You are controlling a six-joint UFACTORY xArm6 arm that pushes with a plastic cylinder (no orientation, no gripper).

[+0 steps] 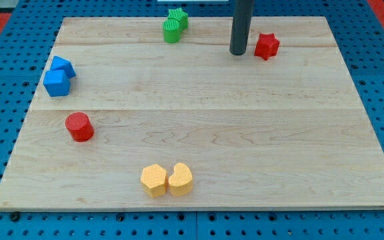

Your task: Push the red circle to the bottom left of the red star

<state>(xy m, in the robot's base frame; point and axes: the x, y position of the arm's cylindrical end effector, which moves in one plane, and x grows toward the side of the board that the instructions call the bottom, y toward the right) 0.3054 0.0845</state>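
The red circle (79, 126) lies on the wooden board at the view's left, below the blue blocks. The red star (267, 46) lies near the view's top right. My tip (238, 52) rests on the board just left of the red star, a small gap apart from it and far from the red circle.
Two blue blocks (59, 76) sit touching at the left edge. A green circle (171, 30) and a green star (178, 17) sit together at the top. Two yellow blocks (167, 179) sit side by side at the bottom centre. The board's edge (192, 208) borders blue pegboard.
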